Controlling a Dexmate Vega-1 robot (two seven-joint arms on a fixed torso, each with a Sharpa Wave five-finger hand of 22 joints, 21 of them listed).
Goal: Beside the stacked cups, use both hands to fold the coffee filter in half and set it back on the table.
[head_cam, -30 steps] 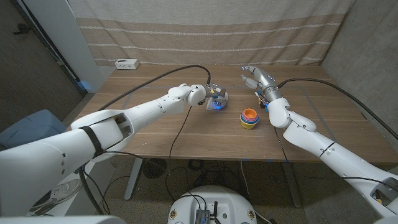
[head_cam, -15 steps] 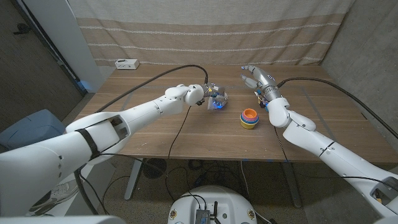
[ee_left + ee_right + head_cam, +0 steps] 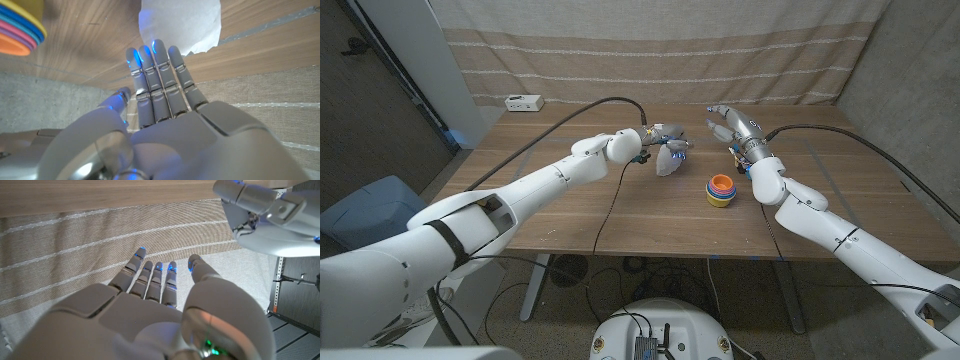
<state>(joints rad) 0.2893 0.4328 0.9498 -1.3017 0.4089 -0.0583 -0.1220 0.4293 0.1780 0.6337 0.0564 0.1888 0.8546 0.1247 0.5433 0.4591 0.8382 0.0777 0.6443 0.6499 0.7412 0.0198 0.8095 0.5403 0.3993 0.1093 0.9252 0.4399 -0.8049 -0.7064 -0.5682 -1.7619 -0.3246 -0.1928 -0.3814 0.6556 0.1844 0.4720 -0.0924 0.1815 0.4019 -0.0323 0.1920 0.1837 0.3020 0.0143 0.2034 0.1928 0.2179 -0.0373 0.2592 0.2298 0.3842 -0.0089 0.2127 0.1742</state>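
left hand (image 3: 665, 143) at frame centre is above the white coffee filter (image 3: 669, 161), which lies on the desk (image 3: 570, 200); right hand (image 3: 728, 126), fingers apart, holds nothing, above the stacked cups (image 3: 720, 189).

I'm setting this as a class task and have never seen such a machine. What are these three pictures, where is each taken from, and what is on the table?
A standing robot with two white arms works at a wooden table. One picture looks down from its head; the other two come from cameras on its wrists, looking along each hand. The left hand is raised above a white coffee filter that lies on the table. The right hand is open and holds nothing. The stacked cups stand nearby; a white box lies at the far corner.
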